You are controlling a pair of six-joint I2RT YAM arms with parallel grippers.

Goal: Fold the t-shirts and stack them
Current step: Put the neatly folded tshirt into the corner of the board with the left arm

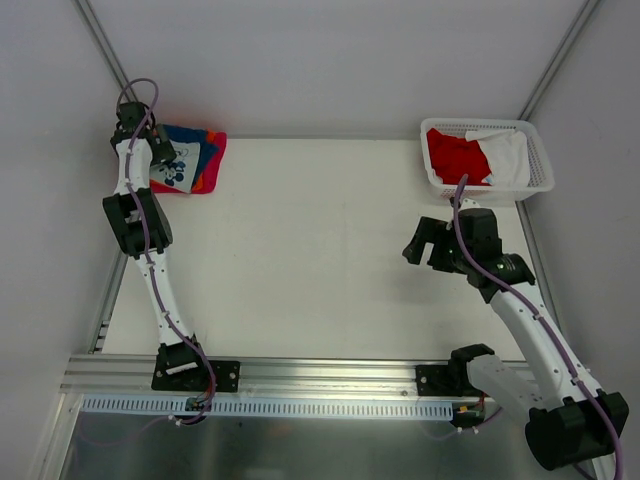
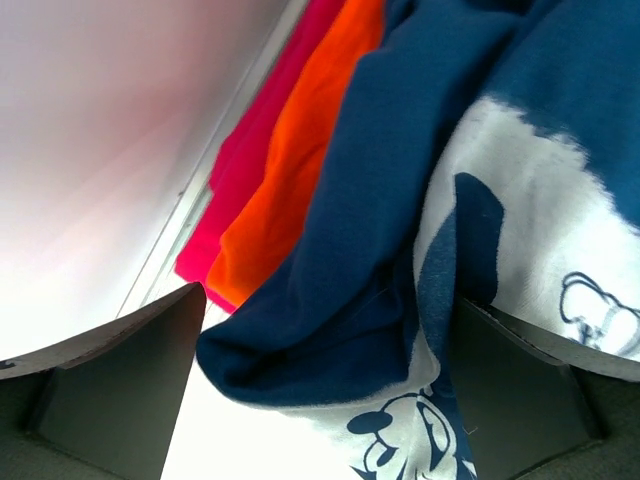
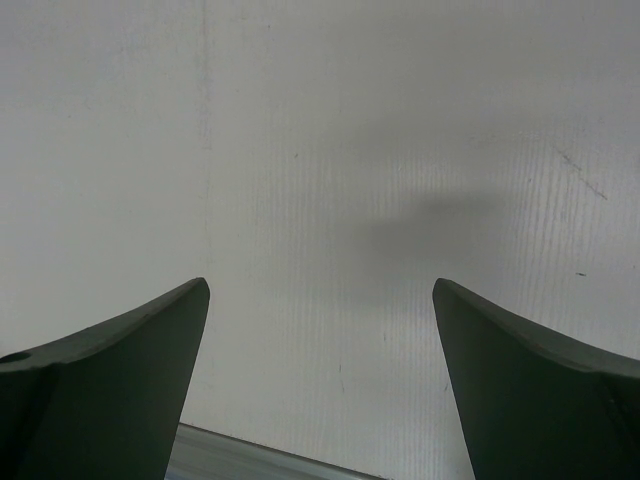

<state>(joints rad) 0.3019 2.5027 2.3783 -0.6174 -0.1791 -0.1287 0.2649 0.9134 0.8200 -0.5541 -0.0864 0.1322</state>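
The left gripper (image 1: 163, 152) is at the far-left corner of the table (image 1: 320, 250), over a stack of 3 folded shirts. The navy shirt (image 2: 340, 240), with a white cartoon print, lies on top. Under it is the orange shirt (image 2: 300, 170), and under that the pink shirt (image 2: 245, 165). In the left wrist view the jaws stand wide apart. A rolled edge of the navy cloth lies between them but is not pinched, so this gripper is released.

The right gripper (image 3: 320, 290) hangs over bare table in front of the white basket (image 1: 541, 170). Its jaws are also spread and it holds nothing. The basket sits at the far-right corner with the red shirt (image 1: 455, 155) and the white shirt (image 1: 508, 158) crumpled inside.

The step in hand looks like the end of stacking the navy shirt. 3 shirts appear done and 2 are left.

The next move probably calls for the left arm to lift straight up, so the loose navy edge does not snag and pull the stack askew. The right arm, already near the basket, can then reach in and pinch only 1 of the 2 shirts, since they lie against each other.
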